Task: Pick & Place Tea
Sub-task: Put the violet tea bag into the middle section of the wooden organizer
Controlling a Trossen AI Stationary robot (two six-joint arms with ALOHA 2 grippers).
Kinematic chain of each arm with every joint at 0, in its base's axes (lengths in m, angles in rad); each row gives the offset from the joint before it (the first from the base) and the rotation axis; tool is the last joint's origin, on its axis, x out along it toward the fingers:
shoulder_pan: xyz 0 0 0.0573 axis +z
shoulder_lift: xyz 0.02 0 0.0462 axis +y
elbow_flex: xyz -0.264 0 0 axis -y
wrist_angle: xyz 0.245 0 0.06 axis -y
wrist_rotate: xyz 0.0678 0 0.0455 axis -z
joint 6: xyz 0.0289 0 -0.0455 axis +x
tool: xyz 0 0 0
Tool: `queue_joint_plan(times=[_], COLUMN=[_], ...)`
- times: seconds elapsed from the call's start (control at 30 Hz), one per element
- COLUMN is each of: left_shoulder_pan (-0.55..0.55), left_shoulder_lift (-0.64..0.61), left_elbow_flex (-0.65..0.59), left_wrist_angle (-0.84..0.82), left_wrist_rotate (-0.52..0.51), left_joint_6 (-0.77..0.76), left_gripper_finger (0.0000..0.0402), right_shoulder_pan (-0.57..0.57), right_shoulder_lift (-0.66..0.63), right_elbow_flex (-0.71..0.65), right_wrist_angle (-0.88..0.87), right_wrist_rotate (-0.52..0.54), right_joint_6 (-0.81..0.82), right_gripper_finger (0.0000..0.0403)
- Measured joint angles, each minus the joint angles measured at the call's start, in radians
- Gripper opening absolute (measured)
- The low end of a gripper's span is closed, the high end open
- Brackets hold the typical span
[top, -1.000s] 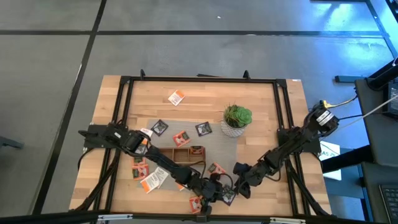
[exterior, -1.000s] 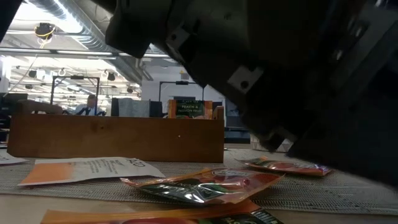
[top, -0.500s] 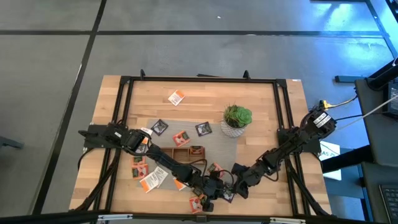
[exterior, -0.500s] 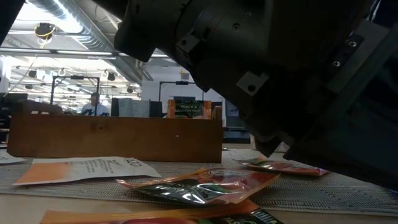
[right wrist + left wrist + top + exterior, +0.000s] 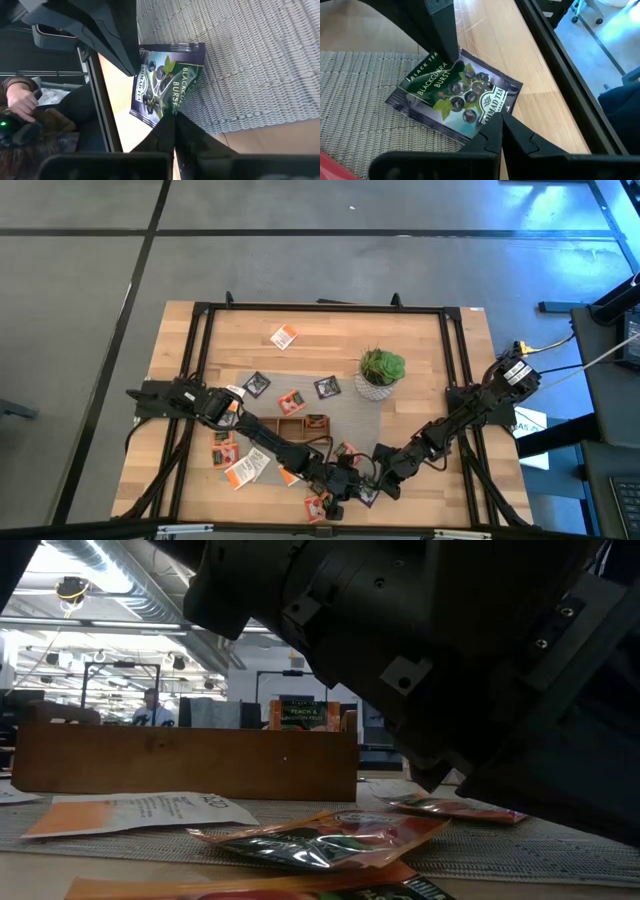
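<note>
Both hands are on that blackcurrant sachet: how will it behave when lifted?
The blackcurrant sachet looks thin and flat, so probably light and floppy, sagging between the left hand and right hand. Its glossy wrapper may slip. It lies half off the woven mat.

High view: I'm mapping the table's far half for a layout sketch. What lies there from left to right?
White-and-orange tea sachet → dark tea sachet → potted plant.

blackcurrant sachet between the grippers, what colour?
Dark sachet, green label band, berry picture; clearest in left wrist view.
</note>
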Motion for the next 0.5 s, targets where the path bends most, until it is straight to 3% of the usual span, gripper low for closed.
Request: queue_joint_plan(times=[0.2,0.5], left_shoulder_pan=[0.002,-0.008], left_shoulder_lift=[-0.053,-0.316], left_elbow_flex=[-0.005,-0.027], left_wrist_angle=[-0.032,-0.257], left_wrist_rotate=[0.085,0.091], left_joint_6=[0.018,0.113], left_gripper_finger=[0.0003,0.0003], right_shoulder_pan=[-0.001,-0.005], right_shoulder_lift=[-0.007,-0.150], right_elbow_flex=[0.000,0.002], right_wrist_angle=[0.000,-0.008], right_wrist_rotate=[0.008,0.074], right_joint_6=[-0.010,-0.107], right_gripper_finger=[0.0006,0.0004])
